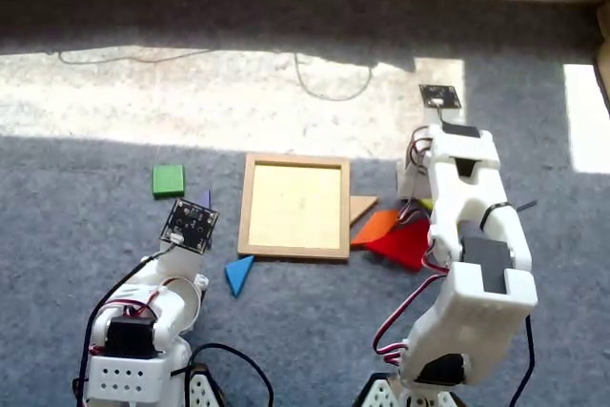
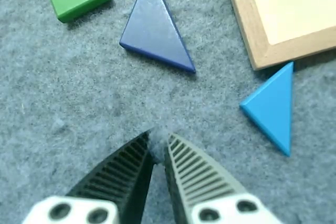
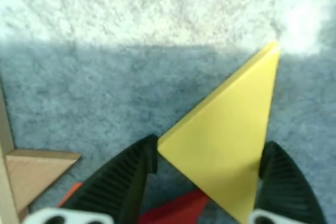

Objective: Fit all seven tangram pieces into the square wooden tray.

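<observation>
Smooth wooden tray (image 1: 245, 207), fuzzy matt carpet (image 1: 95, 188)

my left arm (image 1: 143, 326) sits folded low, close to its base, with the wrist tipped down. its gripper (image 2: 158, 139) points at the surface with the two ribbed fingers (image 2: 126, 166) drawn together, only a sliver between the tips. my right arm (image 1: 472, 235) is stretched well forward with the wrist bent down. its gripper (image 3: 210, 153) is spread wide, both fingers against the edges of the yellow triangle (image 3: 231, 124) between them.
</observation>
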Controlling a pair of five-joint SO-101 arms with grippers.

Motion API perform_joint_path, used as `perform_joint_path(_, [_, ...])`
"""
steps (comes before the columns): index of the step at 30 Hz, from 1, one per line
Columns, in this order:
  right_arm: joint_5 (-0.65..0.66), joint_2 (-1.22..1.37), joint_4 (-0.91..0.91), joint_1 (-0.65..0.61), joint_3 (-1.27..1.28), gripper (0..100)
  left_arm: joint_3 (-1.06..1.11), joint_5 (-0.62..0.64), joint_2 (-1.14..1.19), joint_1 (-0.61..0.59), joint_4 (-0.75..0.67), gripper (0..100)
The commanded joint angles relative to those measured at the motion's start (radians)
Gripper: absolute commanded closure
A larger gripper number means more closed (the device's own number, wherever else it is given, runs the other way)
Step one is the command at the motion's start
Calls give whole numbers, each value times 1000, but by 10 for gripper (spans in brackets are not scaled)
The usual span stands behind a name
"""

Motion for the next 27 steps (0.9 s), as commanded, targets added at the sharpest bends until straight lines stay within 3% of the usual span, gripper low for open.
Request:
perform_joint_path(1, [9,-12,-13,21,-10,738,21,2,-12,-12,3,994])
perform_joint_path(9, [2,-18,-8,18,-12,754,21,2,-12,-12,3,994])
perform_joint_path(15, [-23,-13,-13,-7,-13,633,21,2,-12,-12,3,994])
perform_joint_path(27, [-75,-10,-76,-21,-56,626,21,2,-12,-12,3,994])
